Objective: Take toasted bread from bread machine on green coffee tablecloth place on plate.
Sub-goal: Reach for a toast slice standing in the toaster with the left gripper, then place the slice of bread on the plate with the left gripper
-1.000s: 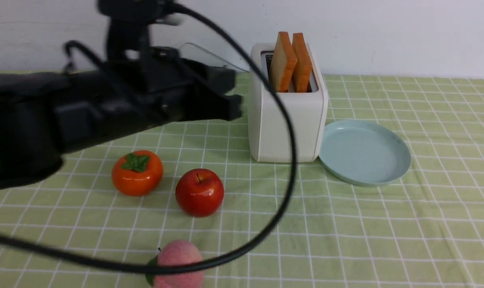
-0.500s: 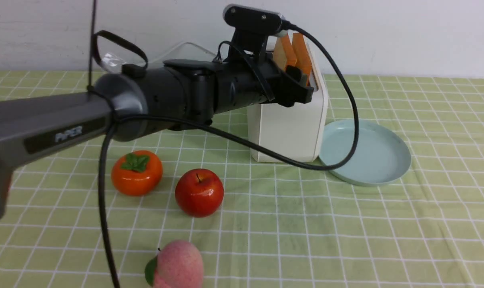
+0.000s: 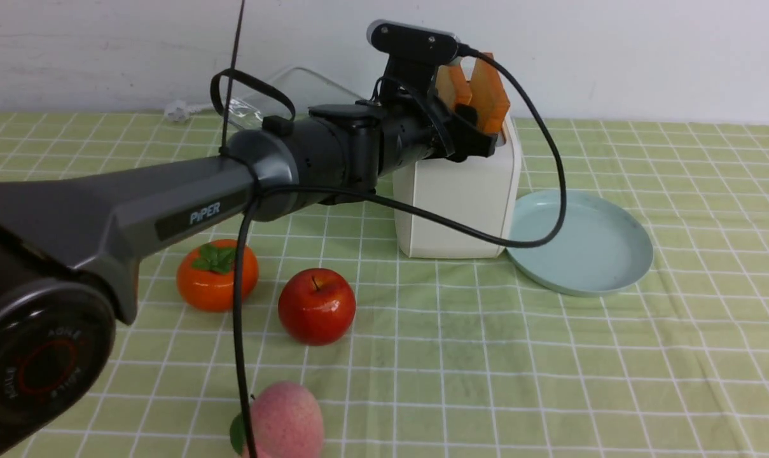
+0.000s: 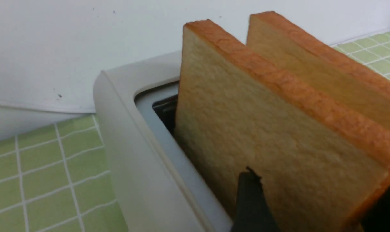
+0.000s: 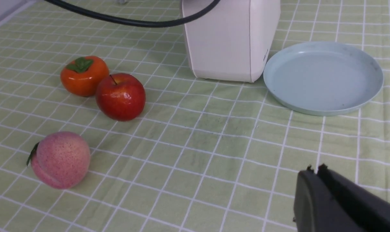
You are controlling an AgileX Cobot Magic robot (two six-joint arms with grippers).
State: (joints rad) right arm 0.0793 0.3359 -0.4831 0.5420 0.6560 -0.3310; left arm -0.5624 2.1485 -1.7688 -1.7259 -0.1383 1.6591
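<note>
right fingers (image 5: 311, 196) pressed together, empty, idle at lower right | left fingers (image 4: 251, 199) spread wide astride nearer toast slice (image 4: 262, 135), upright in toaster (image 4: 124, 161) slot, squeeze not evident | plate (image 3: 581, 242) just beside toaster, right of centre, ready for drop | straddle shows only from left wrist; arm hides it in front view

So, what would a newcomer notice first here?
The dark left arm stretches across the front view, left gripper open astride the nearer of two toast slices in the cream toaster. To its right lies a bare pale blue plate; a red apple, orange fruit and pink peach sit on the green checked cloth.
</note>
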